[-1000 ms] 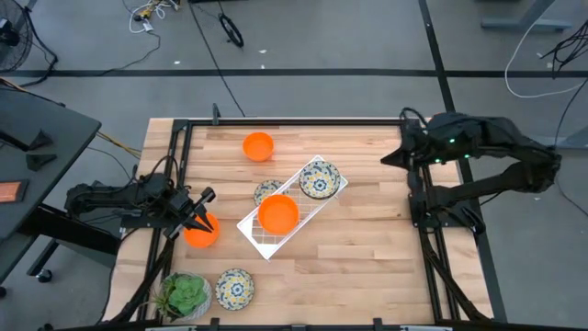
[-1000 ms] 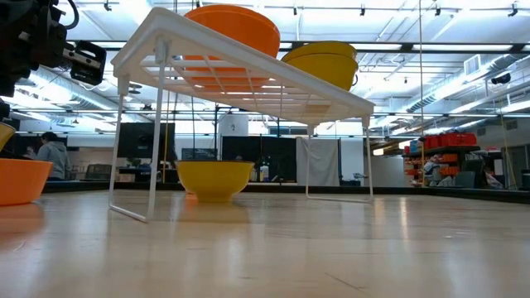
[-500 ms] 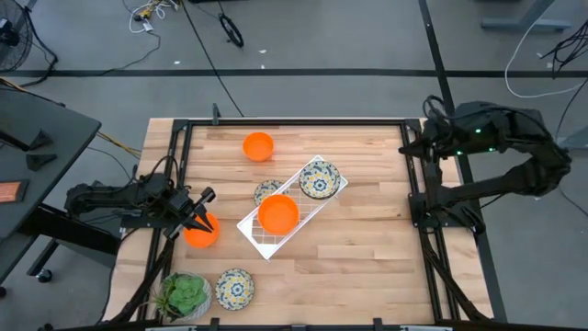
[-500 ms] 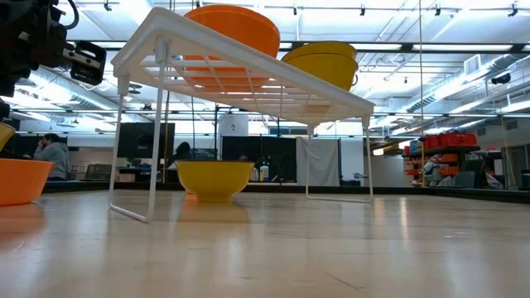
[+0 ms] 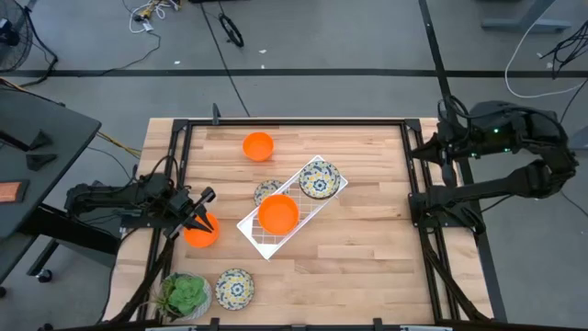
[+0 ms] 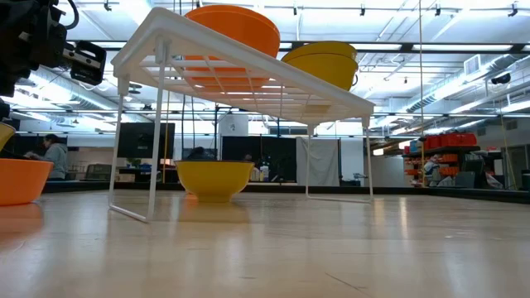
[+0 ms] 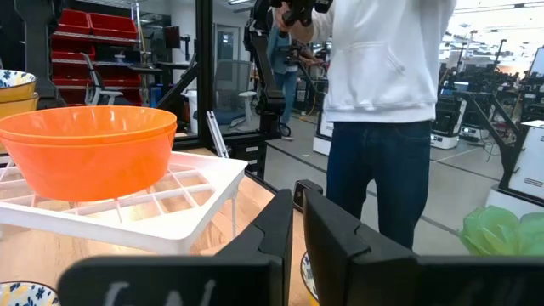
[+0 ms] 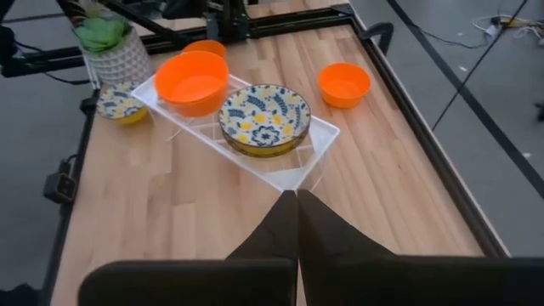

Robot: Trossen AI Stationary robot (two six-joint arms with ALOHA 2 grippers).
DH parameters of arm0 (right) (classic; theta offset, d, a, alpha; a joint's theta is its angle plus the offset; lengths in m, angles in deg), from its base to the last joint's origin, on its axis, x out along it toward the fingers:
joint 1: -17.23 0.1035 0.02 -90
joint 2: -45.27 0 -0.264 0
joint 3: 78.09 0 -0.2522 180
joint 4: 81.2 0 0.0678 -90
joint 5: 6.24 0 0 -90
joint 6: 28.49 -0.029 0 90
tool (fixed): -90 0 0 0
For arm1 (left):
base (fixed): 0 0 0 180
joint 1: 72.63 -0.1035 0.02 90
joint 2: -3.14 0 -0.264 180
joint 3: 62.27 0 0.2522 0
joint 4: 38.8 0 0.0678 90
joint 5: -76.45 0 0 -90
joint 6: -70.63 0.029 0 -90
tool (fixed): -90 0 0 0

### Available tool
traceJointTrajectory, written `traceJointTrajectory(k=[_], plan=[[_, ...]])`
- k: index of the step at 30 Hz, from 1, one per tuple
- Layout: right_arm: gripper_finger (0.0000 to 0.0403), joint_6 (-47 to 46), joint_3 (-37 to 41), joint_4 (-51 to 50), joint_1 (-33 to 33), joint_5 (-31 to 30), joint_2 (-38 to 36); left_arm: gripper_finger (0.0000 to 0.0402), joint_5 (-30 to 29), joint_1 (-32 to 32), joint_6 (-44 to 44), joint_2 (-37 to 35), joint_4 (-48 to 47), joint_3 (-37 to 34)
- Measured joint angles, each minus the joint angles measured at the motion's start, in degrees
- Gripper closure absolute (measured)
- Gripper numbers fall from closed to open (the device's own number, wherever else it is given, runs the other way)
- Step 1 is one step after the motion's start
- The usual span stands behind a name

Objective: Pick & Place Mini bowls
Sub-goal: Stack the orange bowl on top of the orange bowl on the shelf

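A white wire rack (image 5: 290, 210) stands mid-table. On it sit an orange mini bowl (image 5: 277, 213) and a floral mini bowl (image 5: 319, 178). A second floral bowl (image 5: 266, 191) sits on the table at the rack's far-left side. More orange bowls rest on the table at the far side (image 5: 258, 145) and at the left (image 5: 200, 233). Another floral bowl (image 5: 234, 287) sits near the front edge. My left gripper (image 5: 206, 197) hangs level just above the left orange bowl, shut and holding nothing. My right gripper (image 5: 421, 150), shut and holding nothing, is raised over the table's right rail.
A potted green plant (image 5: 186, 294) stands at the near left corner. Black frame rails (image 5: 412, 184) run along the table's sides. Bare wood lies between the rack and the right rail. A person in a white top (image 7: 382, 59) stands beyond the table.
My right gripper has drawn back toward the table's right edge and risen a little, staying shut. The bowls, the rack and my left gripper have kept still.
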Motion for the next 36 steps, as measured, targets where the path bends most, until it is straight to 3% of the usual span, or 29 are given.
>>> traceJointTrajectory(k=[16,36], plan=[[0.0373,-0.12,0.0,0.34,0.0,0.13,-0.06,0.0365,0.0,0.01,0.0,0.0,0.0,0.0],[0.0371,-0.1,0.0,10.2,0.0,0.11,-0.03,0.0365,0.0,-0.01,0.0,0.0,0.0,0.0]])
